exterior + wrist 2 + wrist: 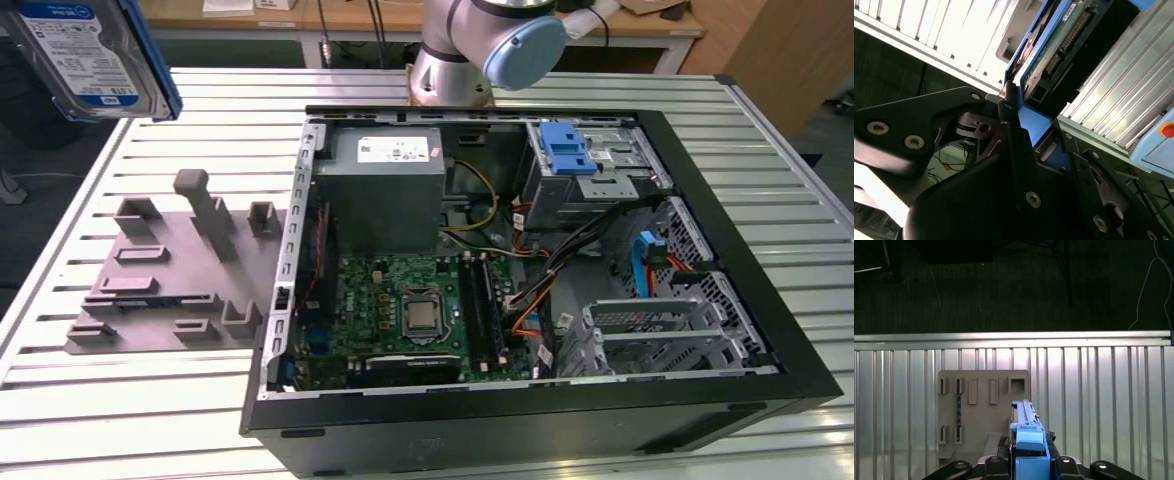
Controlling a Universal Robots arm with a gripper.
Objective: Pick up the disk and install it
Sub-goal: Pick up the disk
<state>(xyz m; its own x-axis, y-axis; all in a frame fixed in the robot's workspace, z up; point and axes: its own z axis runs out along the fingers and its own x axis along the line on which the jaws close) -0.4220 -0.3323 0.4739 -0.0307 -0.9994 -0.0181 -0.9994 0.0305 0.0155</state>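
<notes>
Disk (83, 55), pinched between the jaws, hangs over the grey fixture plate (147, 300), beside the open case (534, 405).

Nothing here can be read with certainty. On the disk (83, 58), a blue-and-white label (60, 35) carries rows of print too fine to make out. The white sticker (396, 150) on the grey power-supply box (387, 205) has dark lines, equally illegible. In the second wrist view, a pale strip (1069, 11) by the disk's green circuit board (1051, 47) may hold tiny characters.
</notes>
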